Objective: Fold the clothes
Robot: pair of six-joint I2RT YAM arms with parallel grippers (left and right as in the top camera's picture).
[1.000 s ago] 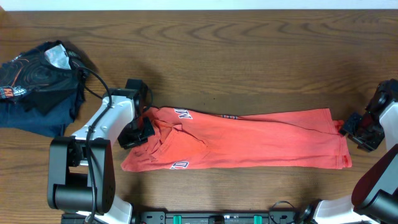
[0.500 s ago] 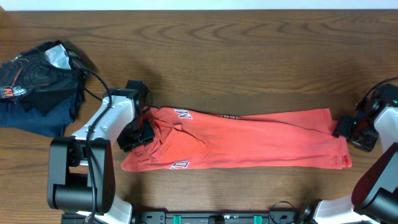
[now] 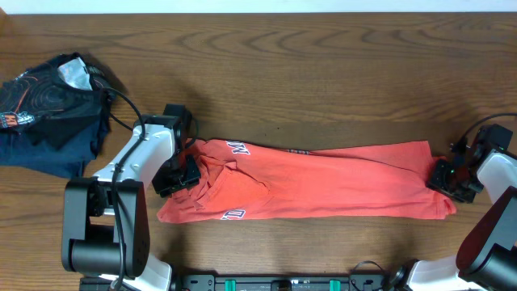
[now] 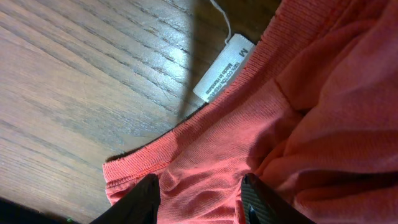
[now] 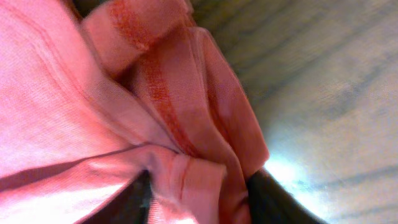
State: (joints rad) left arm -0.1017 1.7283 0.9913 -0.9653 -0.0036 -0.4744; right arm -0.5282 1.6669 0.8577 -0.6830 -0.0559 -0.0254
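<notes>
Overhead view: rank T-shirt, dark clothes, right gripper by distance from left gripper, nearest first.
From the left gripper:
1. T-shirt: its collar end is at the fingers, and it stretches rightward.
2. dark clothes: upper left.
3. right gripper: far right, at the shirt's opposite end.

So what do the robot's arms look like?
Both are white tubes with chunky black joints. The left arm has a thin black cable looping over it and a big black base. The left claw and right claw are black, with two fingers each. No writing shows on them.
</notes>
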